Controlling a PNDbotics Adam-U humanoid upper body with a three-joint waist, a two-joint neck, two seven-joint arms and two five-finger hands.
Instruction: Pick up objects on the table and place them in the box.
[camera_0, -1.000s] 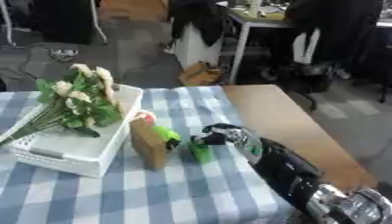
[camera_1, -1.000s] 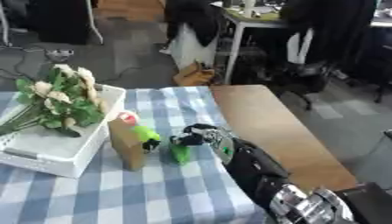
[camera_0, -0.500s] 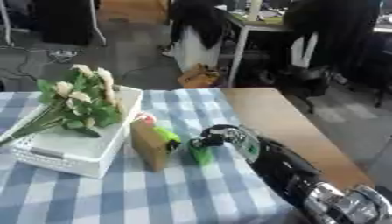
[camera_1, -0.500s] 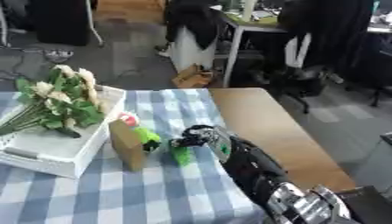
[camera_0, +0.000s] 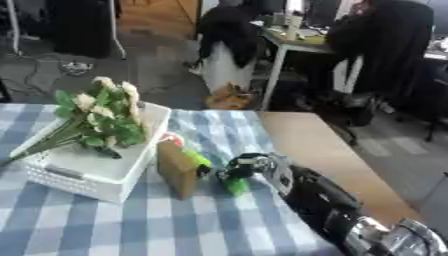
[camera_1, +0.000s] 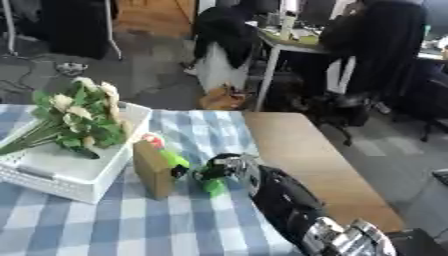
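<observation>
One white box (camera_0: 92, 172), one bouquet (camera_0: 96, 120), right robot hand (camera_0: 248, 167) at green object (camera_0: 234, 186)

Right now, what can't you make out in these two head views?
- Right hand: whether its fingers hold the green object; blurred in both views.
- Green object: identity unclear, partly covered by the hand.
- Brown box: its far side, and the red-and-white item behind it, mostly hidden.
- White basket: contents under the flowers hidden.
- Left hand: in neither view.

A table (camera_0: 341, 150) with a blue checked cloth (camera_0: 131, 220) carries a white box (camera_0: 96, 172) at left, a brown carton (camera_0: 178, 170) and a green object (camera_0: 234, 186) at centre.
</observation>
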